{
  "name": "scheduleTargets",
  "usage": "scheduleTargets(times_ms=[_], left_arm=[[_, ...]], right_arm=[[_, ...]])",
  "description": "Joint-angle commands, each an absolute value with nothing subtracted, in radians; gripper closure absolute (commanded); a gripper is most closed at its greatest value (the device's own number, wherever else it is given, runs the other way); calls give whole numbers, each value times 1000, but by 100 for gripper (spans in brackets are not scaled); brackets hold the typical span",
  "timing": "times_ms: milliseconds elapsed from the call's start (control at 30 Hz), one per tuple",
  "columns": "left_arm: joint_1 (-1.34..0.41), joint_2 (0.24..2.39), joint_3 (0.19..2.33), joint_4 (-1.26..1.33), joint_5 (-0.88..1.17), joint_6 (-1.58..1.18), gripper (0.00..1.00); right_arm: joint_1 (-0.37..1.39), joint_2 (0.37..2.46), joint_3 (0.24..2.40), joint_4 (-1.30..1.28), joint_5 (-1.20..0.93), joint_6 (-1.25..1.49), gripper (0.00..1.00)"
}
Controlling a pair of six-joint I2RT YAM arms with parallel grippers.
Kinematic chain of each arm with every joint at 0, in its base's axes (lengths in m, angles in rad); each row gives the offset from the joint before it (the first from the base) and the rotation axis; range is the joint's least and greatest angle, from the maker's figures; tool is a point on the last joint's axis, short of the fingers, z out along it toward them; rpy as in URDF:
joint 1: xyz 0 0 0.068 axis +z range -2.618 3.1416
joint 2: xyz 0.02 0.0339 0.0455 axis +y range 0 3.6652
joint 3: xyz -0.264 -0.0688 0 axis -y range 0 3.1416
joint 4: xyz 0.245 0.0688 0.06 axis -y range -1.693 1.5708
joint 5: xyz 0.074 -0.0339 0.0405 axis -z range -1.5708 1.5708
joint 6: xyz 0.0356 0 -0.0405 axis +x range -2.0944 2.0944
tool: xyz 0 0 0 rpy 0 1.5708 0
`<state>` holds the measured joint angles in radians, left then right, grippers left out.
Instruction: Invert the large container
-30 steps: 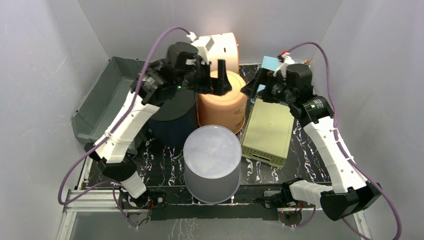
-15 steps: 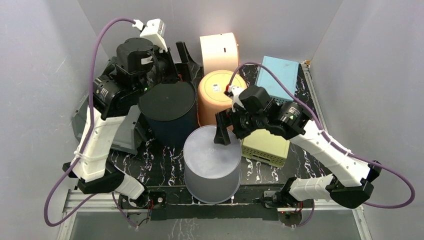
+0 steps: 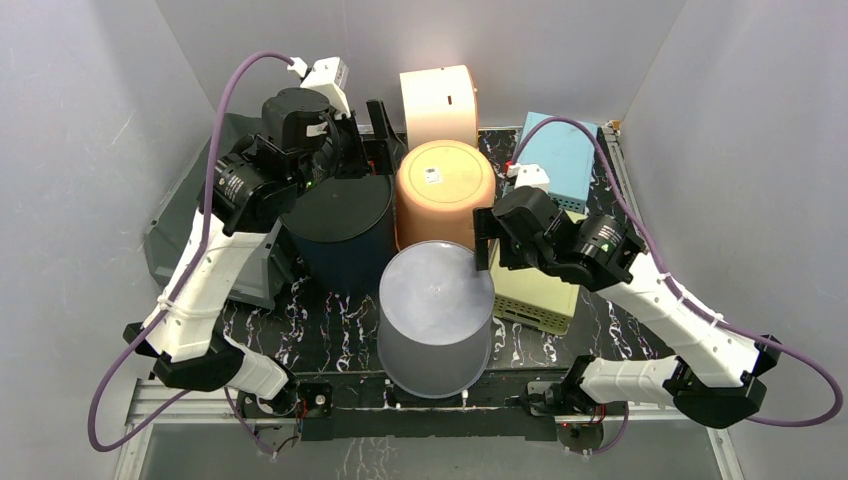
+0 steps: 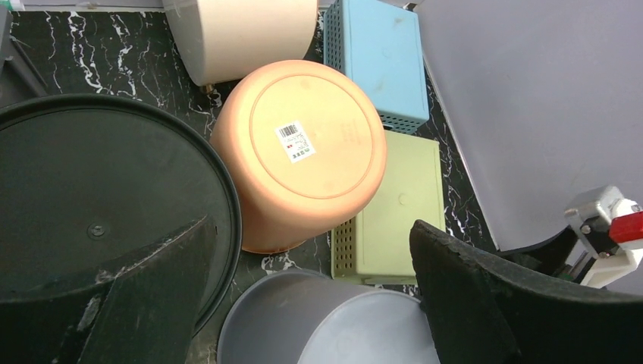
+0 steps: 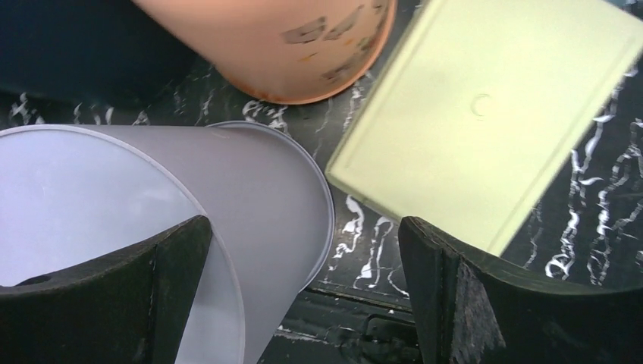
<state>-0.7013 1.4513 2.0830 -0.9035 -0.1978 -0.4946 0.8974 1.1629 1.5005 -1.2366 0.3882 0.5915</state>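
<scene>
Large grey container (image 3: 435,315): probably light, stiff, slick plastic; pinch its wall. Right tool (image 5: 303,227) and left tool (image 4: 311,231) both gape.

Near bucket (image 3: 435,300) sits before middle tub (image 3: 445,180), left of near crate (image 3: 530,300).

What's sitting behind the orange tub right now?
A cream tub, apparently lying on its side. The orange tub covers its lower edge, so contact cannot be told.
</scene>
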Motion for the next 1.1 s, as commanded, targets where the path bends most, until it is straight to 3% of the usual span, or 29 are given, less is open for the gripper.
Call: scheduleTargets(times_ms=[0, 300, 400, 533, 667, 867, 1067], left_arm=[[-698, 1440, 2097, -875, -191, -491, 2], [-697, 1468, 2204, -1003, -278, -521, 2], [-684, 1506, 2294, -1137, -412, -577, 2], [-594, 1530, 2336, -1248, -487, -605, 2], [-434, 1532, 2288, -1255, -398, -576, 2], [-250, 1522, 2141, -1152, -231, -556, 2], [-226, 1560, 2073, -1098, -106, -528, 2]], right_arm=[[896, 1126, 1564, -1238, 539, 606, 7], [902, 1159, 1658, -800, -240, 392, 10], [983, 1224, 1668, -698, -370, 401, 9], [1209, 1349, 1741, -714, -242, 367, 7], [1343, 1504, 1838, -769, -188, 340, 7], [1391, 1555, 1794, -869, -71, 359, 7], [1391, 1507, 1673, -1041, 308, 482, 5]])
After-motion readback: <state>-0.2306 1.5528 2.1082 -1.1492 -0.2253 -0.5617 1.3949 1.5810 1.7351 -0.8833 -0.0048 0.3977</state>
